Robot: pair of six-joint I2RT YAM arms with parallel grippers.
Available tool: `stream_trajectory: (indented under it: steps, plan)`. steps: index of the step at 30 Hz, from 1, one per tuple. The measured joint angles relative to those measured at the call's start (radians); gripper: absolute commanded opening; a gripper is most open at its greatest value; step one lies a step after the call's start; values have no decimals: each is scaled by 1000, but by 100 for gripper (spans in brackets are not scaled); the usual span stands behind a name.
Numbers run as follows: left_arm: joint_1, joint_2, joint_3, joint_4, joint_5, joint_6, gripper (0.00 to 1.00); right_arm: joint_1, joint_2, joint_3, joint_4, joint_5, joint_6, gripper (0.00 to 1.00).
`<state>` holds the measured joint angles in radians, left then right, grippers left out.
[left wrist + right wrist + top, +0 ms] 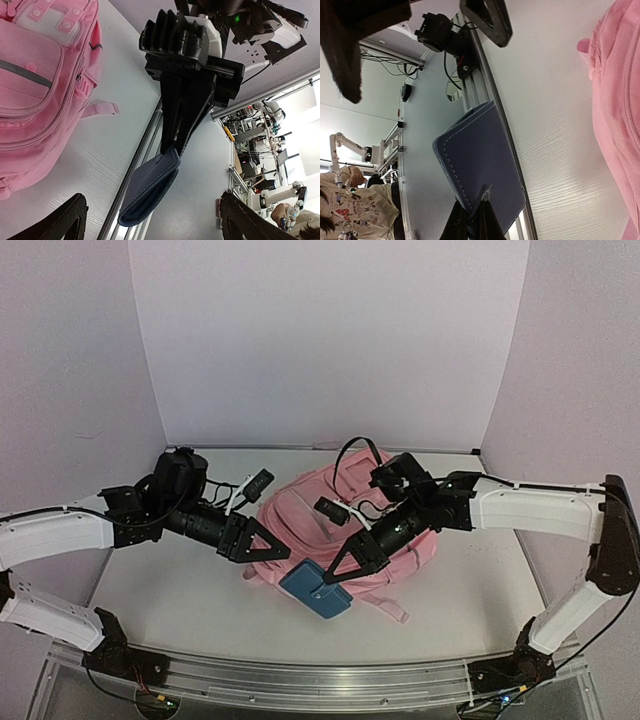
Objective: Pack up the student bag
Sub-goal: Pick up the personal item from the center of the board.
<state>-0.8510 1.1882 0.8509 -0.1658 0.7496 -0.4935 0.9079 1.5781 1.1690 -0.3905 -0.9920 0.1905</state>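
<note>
The student bag lies flat, contents hidden. The right gripper pinches a blue case outside it; the left gripper is spread. Only wrist views show the case's stitching.

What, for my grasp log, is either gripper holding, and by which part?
The right gripper pinches the blue case by one edge, jaws shut on it. The left gripper is open and holds nothing.

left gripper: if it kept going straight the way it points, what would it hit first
Most likely the blue case pinched in the right gripper: it hangs right ahead of the open left gripper, though depth is hard to judge.
</note>
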Motion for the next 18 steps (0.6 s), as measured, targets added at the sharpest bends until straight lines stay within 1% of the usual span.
stream_trajectory:
  steps: [3, 5, 8, 11, 13, 18]
  plan:
    - [-27, 15, 0, -1, -19, 13, 88, -7, 0, 0, -1, -83, 0, 0]
    - [-40, 37, 1, -2, -20, 20, 84, -10, 0, 0, -1, -135, -4, 0]
    - [-60, 79, 12, -9, -10, 22, 75, -12, 0, 0, -3, -176, -7, 0]
    - [-75, 94, 21, -6, 14, 11, 71, -22, 4, 0, -22, -196, -8, 0]
    - [-80, 94, 24, -6, 27, 4, 71, -31, 7, 0, -22, -207, -11, 0]
    - [-92, 99, 27, 2, 50, -28, 75, -47, 13, 0, -22, -232, -23, 0]
